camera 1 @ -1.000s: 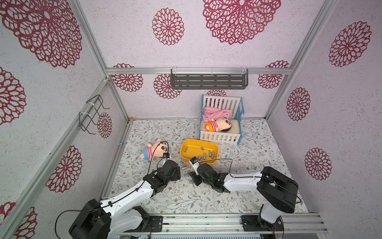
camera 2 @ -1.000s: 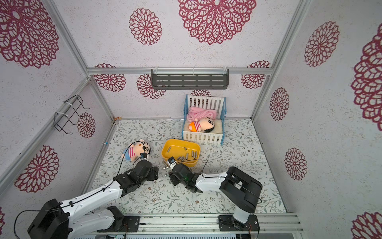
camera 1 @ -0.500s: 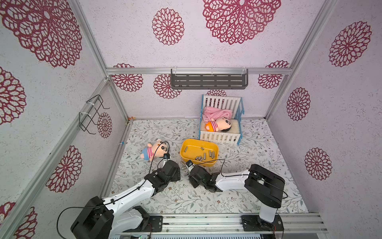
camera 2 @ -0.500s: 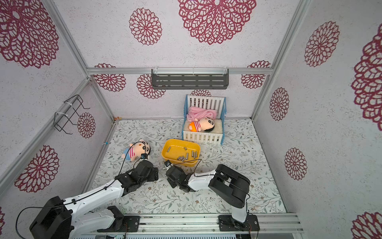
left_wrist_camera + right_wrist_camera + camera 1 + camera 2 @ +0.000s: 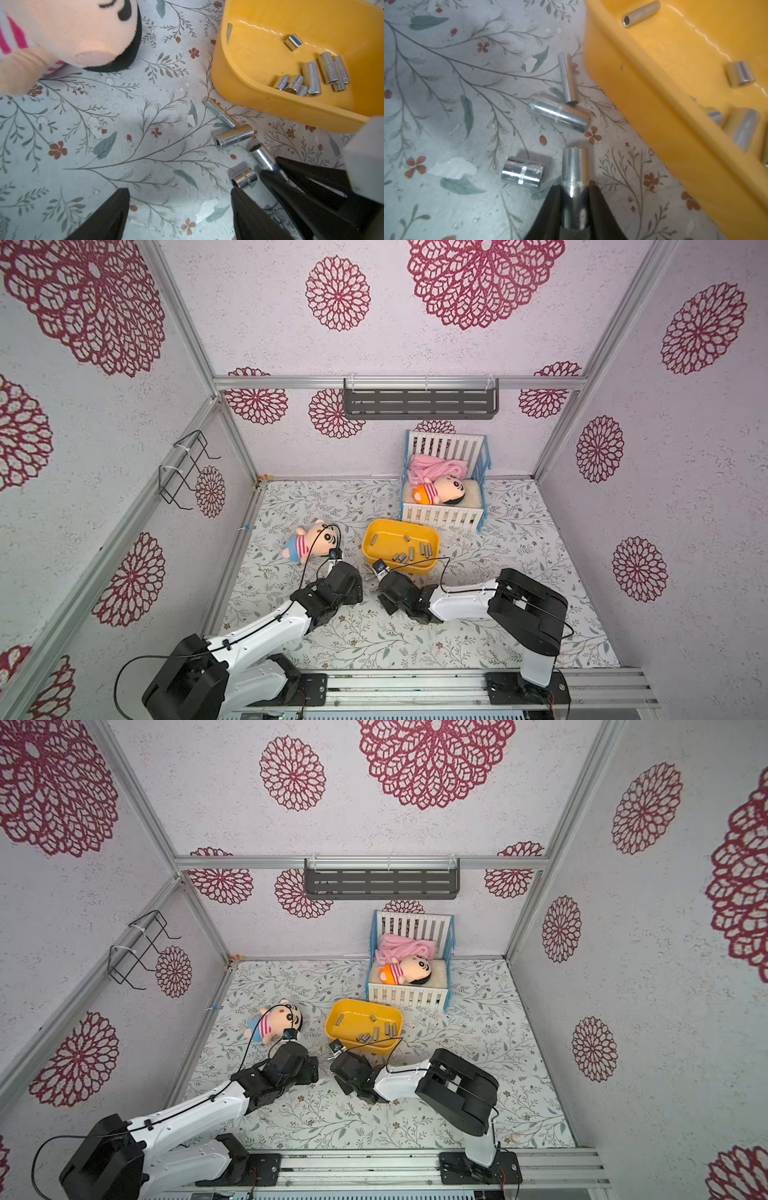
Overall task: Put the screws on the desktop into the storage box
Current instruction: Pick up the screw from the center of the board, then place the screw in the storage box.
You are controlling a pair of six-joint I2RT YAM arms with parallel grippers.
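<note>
Note the right gripper (image 5: pixel 574 192), narrowed over the last second from partly apart to clamped on the near end of one silver screw (image 5: pixel 574 164). Locate that screw on the desktop (image 5: pixel 446 124), just beside the near wall of the storage box (image 5: pixel 654 108). Note also the right arm (image 5: pixel 461 605), lowered to this cluster. Treat the grasp as made; cannot tell whether the screw is already clear of the surface. Confirm the left gripper (image 5: pixel 178 194) unchanged: jaws wide apart above bare desktop, holding nothing.

Count three more loose beside the held one: a short screw (image 5: pixel 522 173), a thick screw (image 5: pixel 558 113) and a thin screw (image 5: pixel 567 78), the last two touching or nearly so. Count several screws (image 5: pixel 311 76) already in the box.

Expect next a lift over the wall and a release inside. Guard against a pivot in this end-on grip, and against knocking the short screw in rising
</note>
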